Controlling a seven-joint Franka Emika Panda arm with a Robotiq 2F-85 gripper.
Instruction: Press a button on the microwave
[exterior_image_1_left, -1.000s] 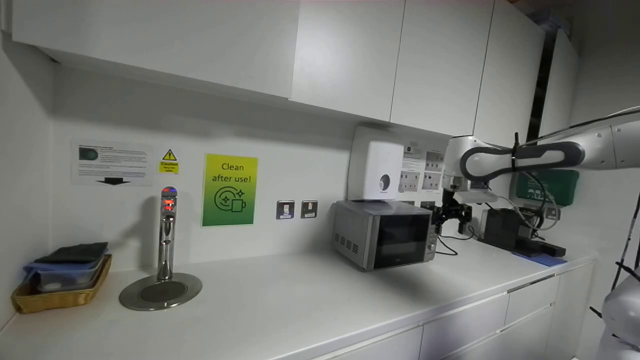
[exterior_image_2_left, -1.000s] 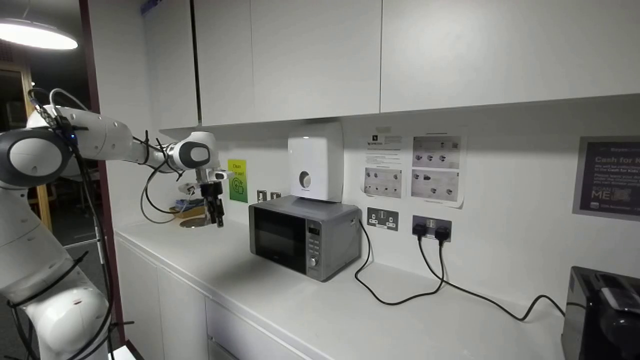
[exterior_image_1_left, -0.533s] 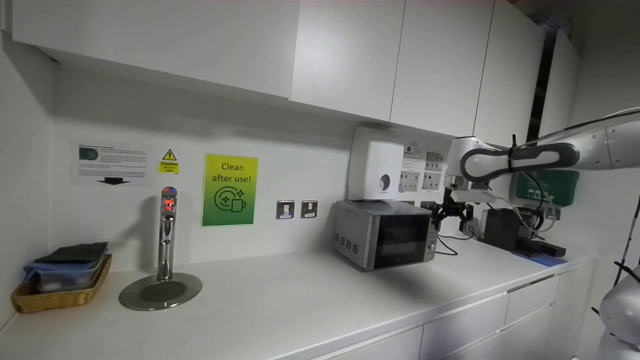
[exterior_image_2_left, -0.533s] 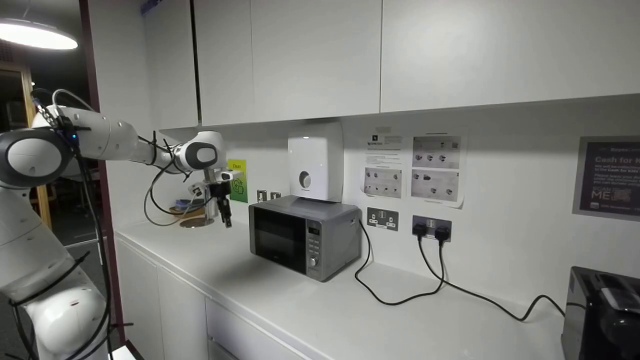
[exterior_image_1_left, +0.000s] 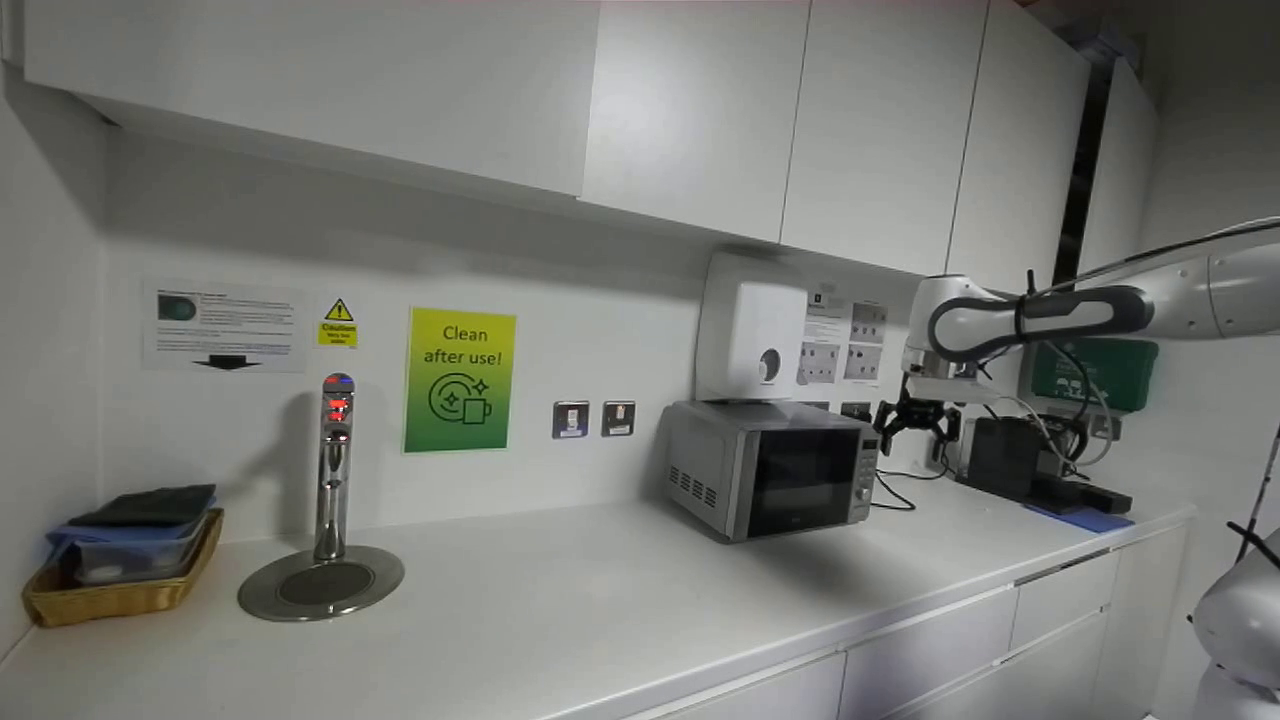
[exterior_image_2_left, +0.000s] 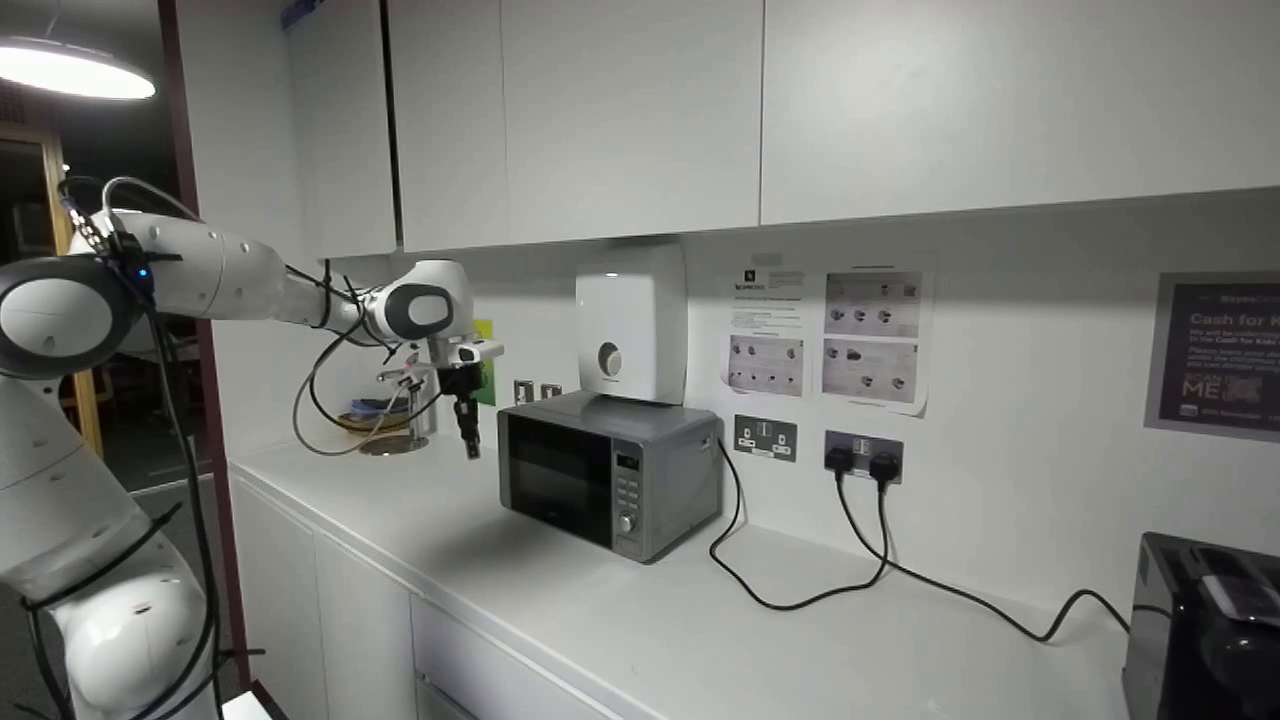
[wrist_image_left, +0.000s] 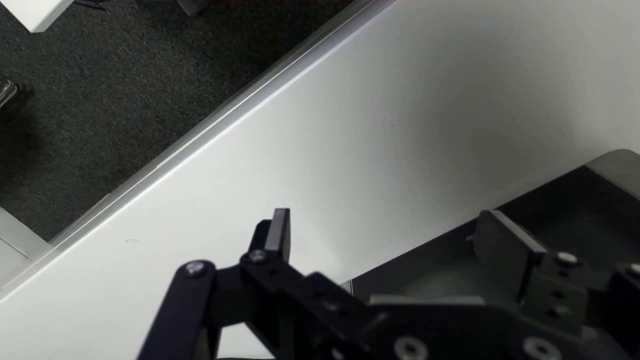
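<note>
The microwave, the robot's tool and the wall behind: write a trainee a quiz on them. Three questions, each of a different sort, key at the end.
1. True or false: in the wrist view, the tool has its jaws apart, with nothing held between them.

2. Multiple choice: on the front of the microwave, as an exterior view shows it, where is the round knob relative to the buttons?
A) above them
B) below them
C) to their left

3. Fill in the missing word: the yellow-green sign on the wall reads "Clean after ____!"

Key: 1. True; 2. B; 3. use
</note>
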